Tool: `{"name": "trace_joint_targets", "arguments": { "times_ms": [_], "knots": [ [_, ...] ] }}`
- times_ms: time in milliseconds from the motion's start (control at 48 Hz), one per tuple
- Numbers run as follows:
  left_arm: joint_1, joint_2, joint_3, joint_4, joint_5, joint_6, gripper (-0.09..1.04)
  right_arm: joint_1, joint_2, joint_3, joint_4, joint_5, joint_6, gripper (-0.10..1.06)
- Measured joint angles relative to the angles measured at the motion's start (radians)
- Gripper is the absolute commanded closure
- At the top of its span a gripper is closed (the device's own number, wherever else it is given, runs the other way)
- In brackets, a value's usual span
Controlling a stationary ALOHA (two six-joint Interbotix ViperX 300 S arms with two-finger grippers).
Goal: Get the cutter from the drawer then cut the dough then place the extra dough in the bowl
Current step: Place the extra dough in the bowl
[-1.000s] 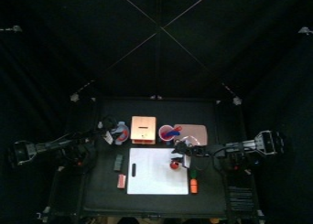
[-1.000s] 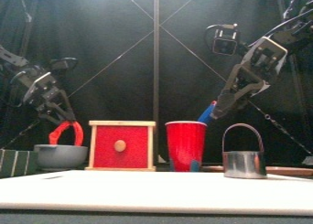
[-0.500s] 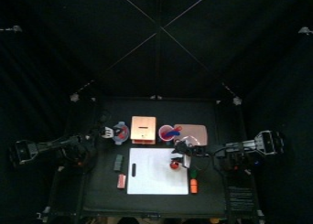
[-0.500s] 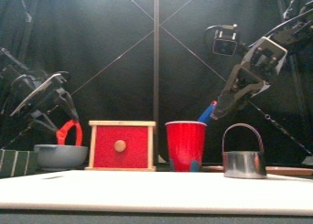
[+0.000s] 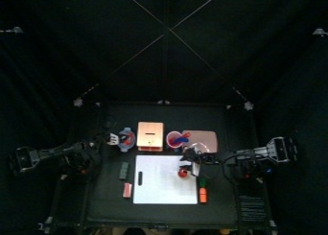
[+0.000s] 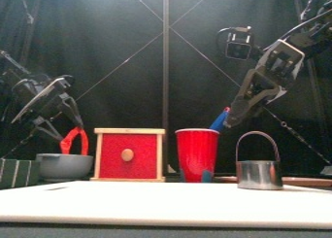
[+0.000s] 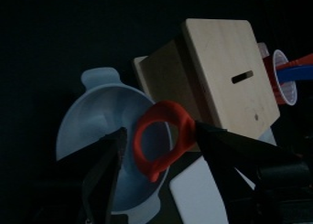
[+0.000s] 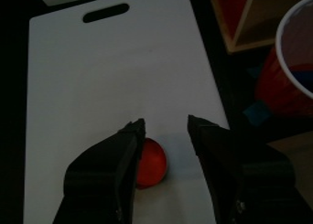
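Hovering over the blue-grey two-handled bowl (image 7: 98, 118), at ten o'clock from the white cutting board (image 8: 110, 81), my left pincer (image 7: 162, 129) has its jaws apart on either side of the red ring of extra dough (image 7: 178, 132). That ring stands on edge with its lower part down in the bowl. I judge that is why the jaws are spread: the dough sits where the task wants it and needs no grip. I cannot tell whether a jaw touches it. My right pincer (image 8: 166, 125) hangs above the board's three o'clock side, jaws apart and empty, over the small red cut disc of dough (image 8: 150, 165), clear of the left arm's work. The round metal cutter with a wire handle (image 6: 259, 172) stands upright toward three o'clock on the white board, out of the pale wooden box (image 7: 221, 63) at twelve o'clock.
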Motion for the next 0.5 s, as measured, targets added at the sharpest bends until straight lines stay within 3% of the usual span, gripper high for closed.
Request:
{"name": "trace_joint_targets", "arguments": {
  "times_ms": [250, 500],
  "knots": [
    [-0.081, 0.000, 0.025, 0.072, 0.009, -0.002, 0.01, 0.000, 0.014, -0.002, 0.003, 0.000, 0.000, 0.17],
    [-0.032, -0.005, 0.064, 0.072, -0.009, -0.008, 0.01, 0.000, 0.014, -0.002, 0.020, 0.000, 0.000, 0.17]
  ]
}}
